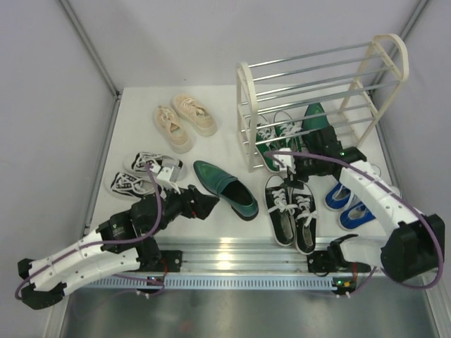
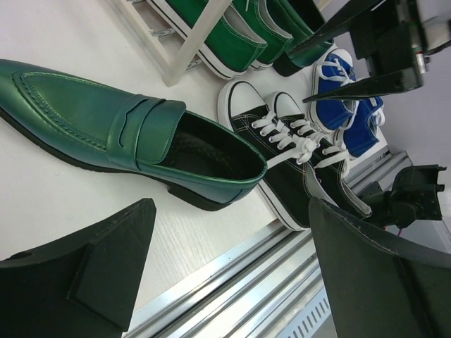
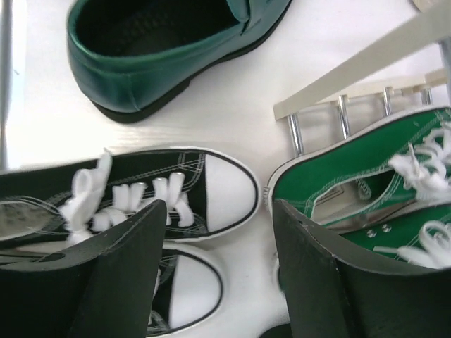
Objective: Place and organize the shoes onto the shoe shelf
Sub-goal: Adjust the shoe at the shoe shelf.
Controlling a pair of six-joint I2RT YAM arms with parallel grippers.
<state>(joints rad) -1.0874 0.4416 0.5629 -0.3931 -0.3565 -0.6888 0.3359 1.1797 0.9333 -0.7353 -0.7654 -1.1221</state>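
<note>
The shoe shelf point(image 1: 246, 105) stands at the back right, with green canvas sneakers point(image 1: 273, 139) on its bottom rods and a dark green loafer point(image 1: 315, 118) beside them. The other green loafer point(image 1: 227, 189) lies mid-table, and its side faces my left gripper point(image 1: 205, 205), which hangs open just short of it point(image 2: 229, 236). My right gripper point(image 1: 292, 166) is open point(image 3: 218, 211) over the gap between the black sneakers' toes point(image 3: 229, 186) and a green sneaker's heel point(image 3: 331, 176). Neither gripper holds anything.
Cream sneakers point(image 1: 184, 120) sit at the back left and striped sneakers point(image 1: 143, 172) at the left edge, partly under the left arm. Black sneakers point(image 1: 290, 211) lie by the front rail point(image 1: 232, 257). Blue sneakers point(image 1: 348, 204) lie under the right arm.
</note>
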